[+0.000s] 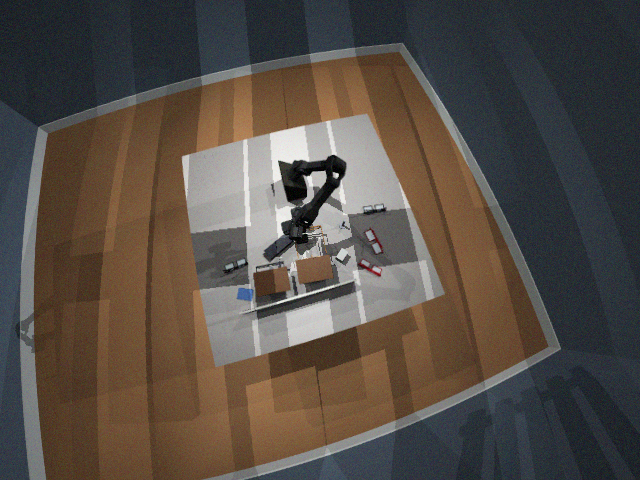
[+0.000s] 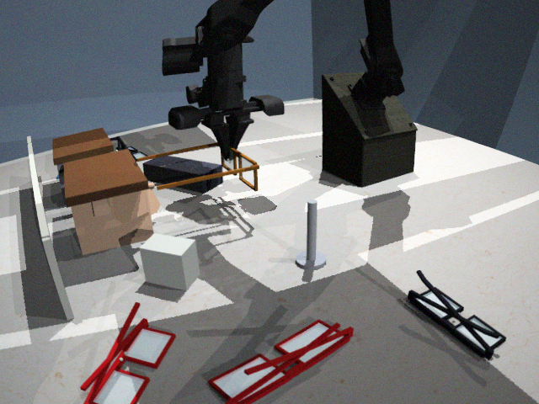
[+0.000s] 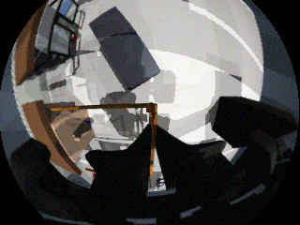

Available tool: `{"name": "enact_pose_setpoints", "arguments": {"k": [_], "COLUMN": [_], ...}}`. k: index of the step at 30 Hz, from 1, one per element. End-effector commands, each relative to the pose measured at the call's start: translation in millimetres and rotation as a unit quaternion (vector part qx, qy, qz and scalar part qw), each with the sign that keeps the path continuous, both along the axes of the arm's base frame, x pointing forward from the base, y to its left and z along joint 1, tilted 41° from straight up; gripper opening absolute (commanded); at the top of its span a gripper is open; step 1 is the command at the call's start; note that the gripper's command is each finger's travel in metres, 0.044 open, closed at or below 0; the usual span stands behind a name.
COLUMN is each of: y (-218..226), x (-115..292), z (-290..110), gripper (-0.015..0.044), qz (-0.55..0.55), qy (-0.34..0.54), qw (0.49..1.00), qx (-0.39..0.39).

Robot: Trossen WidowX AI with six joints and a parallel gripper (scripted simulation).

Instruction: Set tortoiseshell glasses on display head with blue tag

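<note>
The tortoiseshell glasses [image 2: 257, 167] [image 3: 154, 108] are in the air, brown-orange, temples open and pointing at the near head. My gripper [image 2: 227, 157] [image 3: 151, 126] is shut on their front frame near the bridge. The near head [image 1: 314, 269] [image 2: 109, 176] [image 3: 77, 136] has a brown top; the temple tips are close to its face, and whether they touch is unclear. A small blue spot shows by this face in the wrist view. The other head [image 1: 271, 280] [image 2: 82, 146] stands beside it, with black glasses [image 1: 269, 267] [image 3: 61, 30] at its face and a red spot there.
A dark box [image 1: 279, 248] [image 2: 183, 172] [image 3: 124, 47] lies beside the held glasses. A white block [image 1: 342, 255] [image 2: 168, 261] and a grey post [image 2: 312, 230] stand nearer the exterior camera. Red glasses and black glasses lie around. A thin panel [image 1: 299, 298] stands behind the heads, a blue square [image 1: 245, 293] beside them.
</note>
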State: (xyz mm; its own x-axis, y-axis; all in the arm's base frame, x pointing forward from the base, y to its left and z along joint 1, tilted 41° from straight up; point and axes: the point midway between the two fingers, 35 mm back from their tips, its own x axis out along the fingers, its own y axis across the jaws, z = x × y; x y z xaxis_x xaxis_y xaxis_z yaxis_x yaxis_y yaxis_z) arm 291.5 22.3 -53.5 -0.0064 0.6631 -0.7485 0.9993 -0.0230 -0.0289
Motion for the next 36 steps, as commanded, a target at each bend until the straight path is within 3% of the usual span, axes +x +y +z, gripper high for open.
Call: {"name": "enact_pose_setpoints", "arguments": {"k": [1,36], "y": [0.3,-0.6], "x": [5.3,52.3], "z": [-1.9,-3.1], "gripper": [0.0,0.0], "qz": [-0.003,-0.003], "qy": [0.005,0.003], "qw": [1.0,1.0], "qx": [0.003,0.003]}}
